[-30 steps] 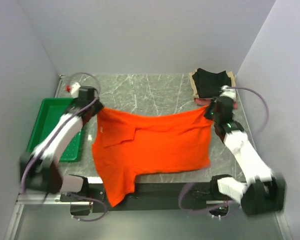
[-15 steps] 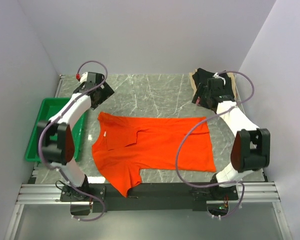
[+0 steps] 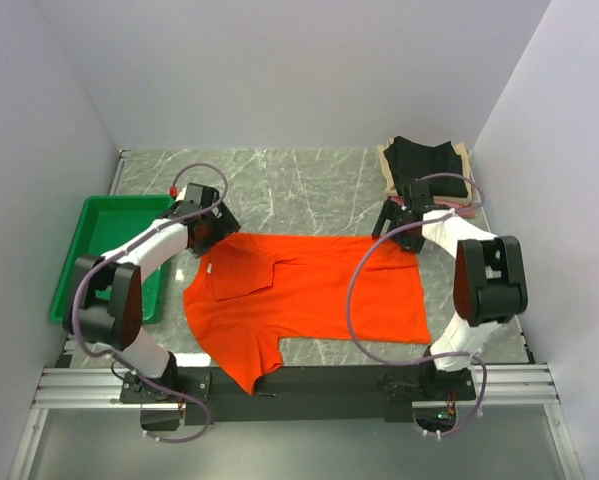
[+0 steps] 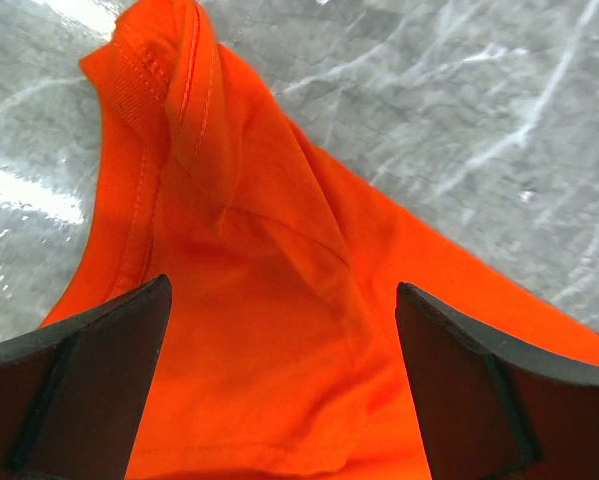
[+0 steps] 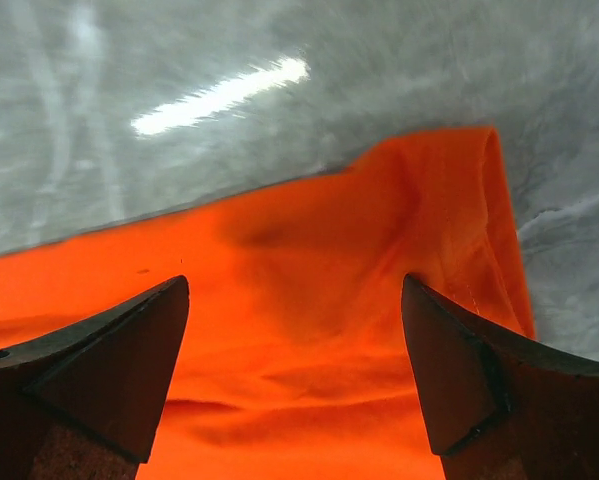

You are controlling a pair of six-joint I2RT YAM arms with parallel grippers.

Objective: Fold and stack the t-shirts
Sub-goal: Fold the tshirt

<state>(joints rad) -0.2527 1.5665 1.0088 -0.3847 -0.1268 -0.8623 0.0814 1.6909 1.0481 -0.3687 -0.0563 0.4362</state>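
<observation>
The bright orange t-shirt (image 3: 304,295) lies spread on the marble table, with one sleeve hanging over the near edge. My left gripper (image 3: 207,232) hovers open over the shirt's far left corner. In the left wrist view the orange cloth (image 4: 259,270) fills the space between its black fingers (image 4: 89,385), and nothing is gripped. My right gripper (image 3: 399,226) stands open over the far right corner, and the right wrist view shows the shirt's edge (image 5: 329,290) below its spread fingers (image 5: 489,385). Folded t-shirts (image 3: 425,165), black on top of beige and pink, are stacked at the back right.
A green plastic tray (image 3: 107,258) sits at the table's left edge. Grey walls close in the back and both sides. The stack of folded shirts lies just behind my right gripper. Bare marble (image 3: 299,190) shows behind the orange shirt.
Both grippers opened and let go of the orange shirt's far edge, which dropped flat. The arms swung back, then came down over the shirt's far corners.
</observation>
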